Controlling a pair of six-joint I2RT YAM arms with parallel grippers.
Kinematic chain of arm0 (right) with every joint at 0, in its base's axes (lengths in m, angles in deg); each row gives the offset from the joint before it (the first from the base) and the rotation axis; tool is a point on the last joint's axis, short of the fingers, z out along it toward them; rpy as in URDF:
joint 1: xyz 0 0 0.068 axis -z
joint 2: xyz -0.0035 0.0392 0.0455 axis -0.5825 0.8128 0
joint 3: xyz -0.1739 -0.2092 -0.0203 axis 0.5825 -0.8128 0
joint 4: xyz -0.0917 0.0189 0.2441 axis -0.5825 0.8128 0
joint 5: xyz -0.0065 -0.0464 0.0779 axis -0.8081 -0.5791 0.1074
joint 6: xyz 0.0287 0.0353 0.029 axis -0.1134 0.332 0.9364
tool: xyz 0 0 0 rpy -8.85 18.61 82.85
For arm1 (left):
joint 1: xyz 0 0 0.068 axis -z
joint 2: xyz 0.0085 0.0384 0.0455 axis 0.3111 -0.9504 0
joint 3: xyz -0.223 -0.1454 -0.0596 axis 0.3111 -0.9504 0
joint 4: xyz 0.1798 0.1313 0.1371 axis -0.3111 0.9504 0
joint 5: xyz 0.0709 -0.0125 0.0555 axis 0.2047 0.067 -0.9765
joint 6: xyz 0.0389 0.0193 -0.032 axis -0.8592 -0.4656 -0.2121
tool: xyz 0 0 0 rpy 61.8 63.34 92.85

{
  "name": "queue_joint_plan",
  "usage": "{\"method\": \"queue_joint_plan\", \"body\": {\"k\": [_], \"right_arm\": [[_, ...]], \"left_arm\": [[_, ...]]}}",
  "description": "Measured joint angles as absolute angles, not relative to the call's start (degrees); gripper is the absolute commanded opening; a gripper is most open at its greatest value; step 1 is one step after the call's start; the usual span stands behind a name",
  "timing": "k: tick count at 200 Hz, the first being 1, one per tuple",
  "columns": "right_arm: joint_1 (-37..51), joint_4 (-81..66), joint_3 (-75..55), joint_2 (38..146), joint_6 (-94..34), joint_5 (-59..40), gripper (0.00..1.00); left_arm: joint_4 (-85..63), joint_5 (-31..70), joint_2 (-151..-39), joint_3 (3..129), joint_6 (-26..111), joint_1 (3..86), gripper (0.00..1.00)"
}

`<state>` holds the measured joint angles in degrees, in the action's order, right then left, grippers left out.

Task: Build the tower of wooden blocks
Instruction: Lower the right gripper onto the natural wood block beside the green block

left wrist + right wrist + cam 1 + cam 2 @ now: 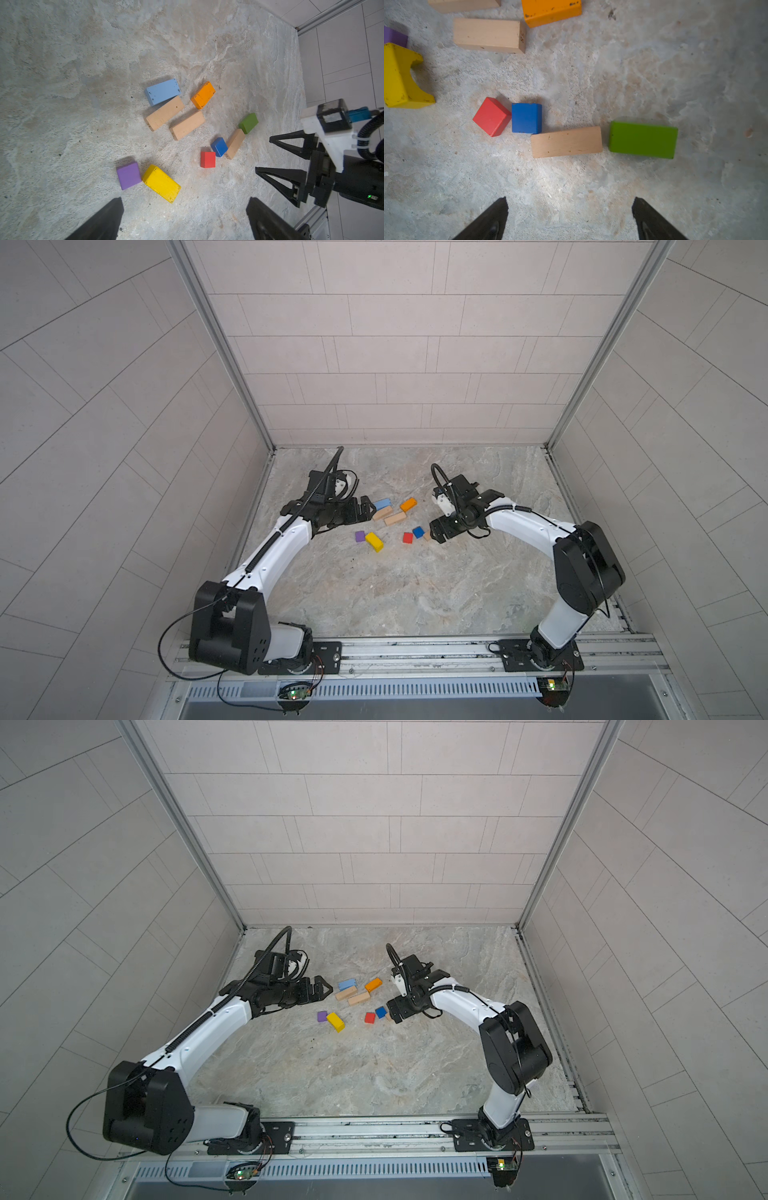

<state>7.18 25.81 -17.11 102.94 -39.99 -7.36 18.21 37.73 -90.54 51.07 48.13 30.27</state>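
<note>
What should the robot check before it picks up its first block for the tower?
1. Left gripper open, empty: ok.
2. Right gripper open, empty: ok.
3. Plain tan wooden bar lies in front of the right gripper's open jaws: ok.
4. Bar's sides free: cannot tell; small blue wooden cube sits at one corner, green wooden brick near the other end.
5. Stacking begun: not ok; every block lies singly on the stone-patterned table.
</note>
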Motion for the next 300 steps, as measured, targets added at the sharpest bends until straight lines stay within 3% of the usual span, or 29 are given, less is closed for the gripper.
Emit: {"method": "queue_joint_plan", "body": {"k": [163,300], "right_arm": [[5.3,26.9,-9.9,115.7,-44.1,-8.3,0.95],[4.7,27.1,-8.1,116.6,-44.1,-10.2,0.87]], "left_arm": [[17.4,38.3,-90.5,51.1,49.3,30.3,1.00],[17.1,38.1,-90.5,51.1,49.6,30.3,1.00]]}}
